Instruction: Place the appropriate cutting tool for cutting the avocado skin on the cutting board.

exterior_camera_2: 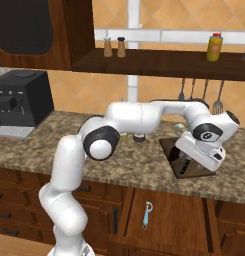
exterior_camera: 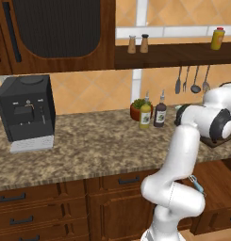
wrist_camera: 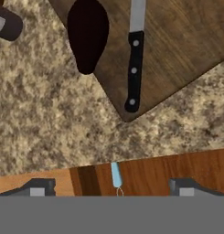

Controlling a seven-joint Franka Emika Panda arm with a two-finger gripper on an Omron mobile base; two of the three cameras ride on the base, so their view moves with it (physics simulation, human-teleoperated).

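My gripper [wrist_camera: 113,189] hangs with its jaws spread wide and nothing between them, my two finger tips [wrist_camera: 40,187] standing well apart at the near edge of my own view. Taking the cutting board [wrist_camera: 177,41] as my mark: nearer to me than the board, below the counter's edge, lies the small blue-handled tool [wrist_camera: 115,175] in the open drawer [exterior_camera_2: 169,215]. On the board rests the knife [wrist_camera: 134,59], flat, its black riveted handle towards the board's near corner and its grey blade pointing away. Just beside the knife sits the dark avocado [wrist_camera: 87,34], overlapping the board's edge. To the left of the board stand two bottles [exterior_camera: 152,113] on the counter [exterior_camera: 88,146].
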